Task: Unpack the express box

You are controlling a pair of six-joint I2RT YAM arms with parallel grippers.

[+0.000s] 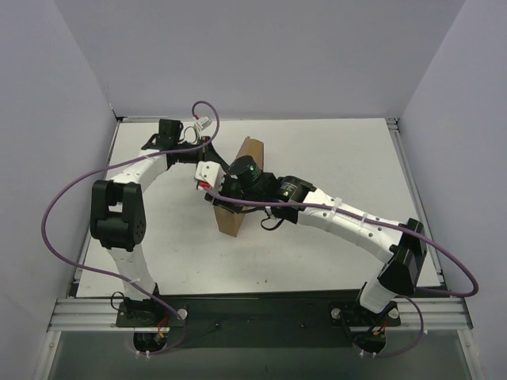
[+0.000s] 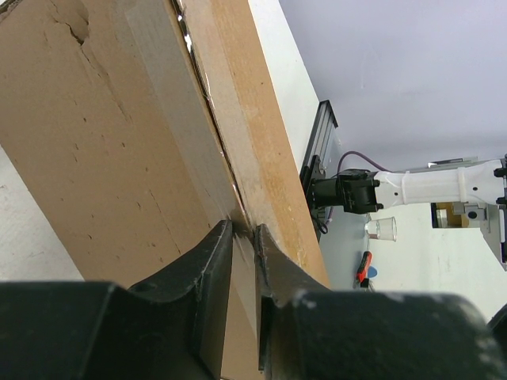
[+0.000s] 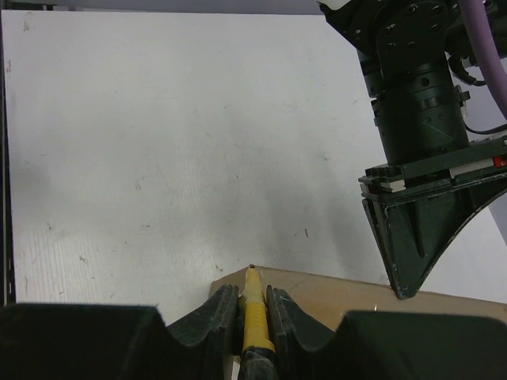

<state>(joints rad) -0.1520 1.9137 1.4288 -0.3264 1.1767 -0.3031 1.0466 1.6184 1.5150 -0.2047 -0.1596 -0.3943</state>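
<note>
Item: express box (image 1: 250, 150), brown corrugated card, plain, standing on edge near the middle of the table (image 1: 341, 150), slightly tilted, between the two arms. Held by: left claw (image 2: 244, 257), nearly closed, pinching one cardboard panel just beside a seam and propping the box upright. Attending: right claw (image 3: 253, 301), narrowly closed around a yellow-handled tool (image 3: 255, 324), whose dark tip touches the box's upper edge. Step in hand, by my reading: opening the seal; whether the flap is free yet cannot be told, and the contents are unseen. Next move calls for a shallow pass of the tip along the seam, a firm left grip against tipping, and care for the left claw close by.
</note>
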